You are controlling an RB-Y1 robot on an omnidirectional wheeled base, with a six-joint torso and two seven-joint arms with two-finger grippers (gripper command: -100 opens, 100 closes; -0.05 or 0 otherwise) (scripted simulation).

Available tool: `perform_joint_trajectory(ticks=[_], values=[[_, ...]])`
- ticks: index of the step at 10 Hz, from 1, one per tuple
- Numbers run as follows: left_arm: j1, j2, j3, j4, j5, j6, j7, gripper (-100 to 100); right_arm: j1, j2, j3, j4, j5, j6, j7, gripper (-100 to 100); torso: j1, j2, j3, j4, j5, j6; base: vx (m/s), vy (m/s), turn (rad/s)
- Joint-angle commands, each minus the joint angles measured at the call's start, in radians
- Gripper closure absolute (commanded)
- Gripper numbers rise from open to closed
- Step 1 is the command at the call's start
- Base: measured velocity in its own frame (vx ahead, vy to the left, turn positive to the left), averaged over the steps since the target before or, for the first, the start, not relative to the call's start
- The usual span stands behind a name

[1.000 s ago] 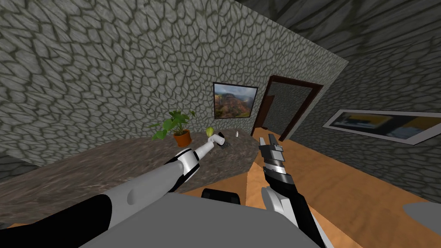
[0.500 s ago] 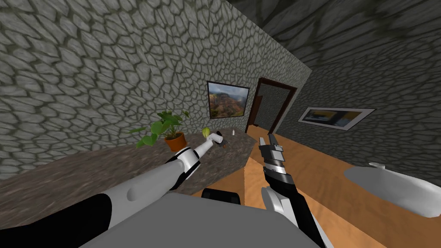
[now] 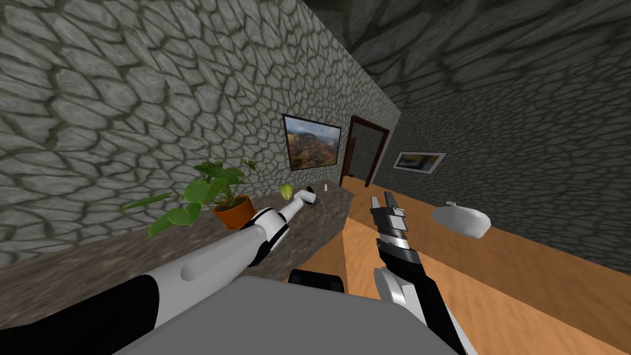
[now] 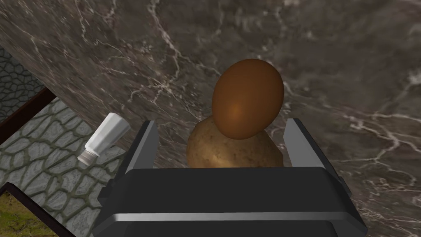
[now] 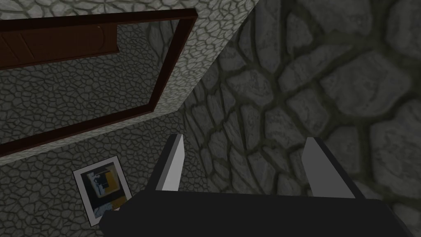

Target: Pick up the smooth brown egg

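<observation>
A smooth brown egg (image 4: 248, 98) rests on a dark marbled counter (image 4: 337, 61), touching a rough tan, potato-like lump (image 4: 230, 151) that lies nearer the hand. My left gripper (image 4: 222, 121) is open just above them, one finger on each side of the pair and neither pressing the egg. In the head view the left arm reaches far out over the counter (image 3: 92, 271) and its gripper (image 3: 311, 198) hangs over the small brown spot of the egg (image 3: 317, 208). The right gripper (image 3: 382, 199) is open and holds nothing, raised over the wooden floor.
A white shaker (image 4: 103, 137) lies on the counter beside the left hand. A potted plant (image 3: 232, 211) and a yellow-green thing (image 3: 286, 191) stand nearer the stone wall. Beyond the counter's end are a dark-framed doorway (image 3: 363, 151) and a white rounded object (image 3: 462, 220).
My whole head view has swung: plant and counter slid left and nearer, the doorway shrank, and the white rounded object came further into sight at the right. Both arms keep their pose.
</observation>
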State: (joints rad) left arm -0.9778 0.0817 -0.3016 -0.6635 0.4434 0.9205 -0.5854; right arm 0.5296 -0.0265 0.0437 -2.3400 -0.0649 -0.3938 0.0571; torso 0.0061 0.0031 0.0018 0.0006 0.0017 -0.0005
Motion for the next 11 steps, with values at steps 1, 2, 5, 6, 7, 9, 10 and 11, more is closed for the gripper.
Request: perform_joint_trajectory(ticks=[1,2,5,6,7,9,10,11], values=[[-0.003,0.001,0.05,0.027,-0.05,-0.01,0.04,-100,0.0,0.0,0.0,0.0,0.0,0.0,0.0,0,0.0,0.0,0.0,0.0,0.0,0.0,-0.047,0.095,-0.474],[-0.003,0.001,0.059,0.027,-0.067,-0.01,0.04,-100,0.0,0.0,0.0,0.0,0.0,0.0,0.0,0,-0.001,0.0,0.0,0.0,0.0,0.001,-0.062,0.072,-0.206],[-0.031,-0.006,0.148,0.123,-0.153,-0.05,0.095,-100,0.0,0.0,0.0,0.0,0.0,0.0,0.0,0,-0.002,0.0,0.0,0.0,0.0,0.0,-0.078,0.095,-0.307],[-0.031,-0.006,0.157,0.123,-0.164,-0.05,0.095,-100,0.0,0.0,0.0,0.0,0.0,0.0,0.0,0,0.0,0.001,0.001,0.0,0.0,0.0,-0.073,0.087,-0.258],[-0.045,-0.009,0.193,0.151,-0.209,-0.07,0.122,-100,0.0,0.0,0.0,0.0,0.0,0.0,0.0,0,-0.001,0.001,0.0,0.0,0.0,0.0,-0.067,0.088,-0.367],[-0.045,-0.009,0.206,0.171,-0.213,-0.07,0.122,-100,0.0,0.0,0.0,0.0,0.0,0.0,0.0,0,-0.001,0.0,0.0,0.0,0.0,0.0,-0.042,0.049,-0.147],[-0.045,-0.009,0.206,0.171,-0.213,-0.07,0.122,-100,0.0,0.0,0.0,0.0,0.0,0.0,0.0,0,-0.004,-0.003,-0.002,-0.001,-0.001,-0.001,0.011,-0.013,0.039],[-0.058,-0.013,0.255,0.22,-0.258,-0.091,0.149,-100,0.0,0.0,0.0,0.0,0.0,0.0,0.0,0,-0.006,-0.005,-0.003,-0.001,-0.001,-0.001,-0.019,0.047,-0.324]])
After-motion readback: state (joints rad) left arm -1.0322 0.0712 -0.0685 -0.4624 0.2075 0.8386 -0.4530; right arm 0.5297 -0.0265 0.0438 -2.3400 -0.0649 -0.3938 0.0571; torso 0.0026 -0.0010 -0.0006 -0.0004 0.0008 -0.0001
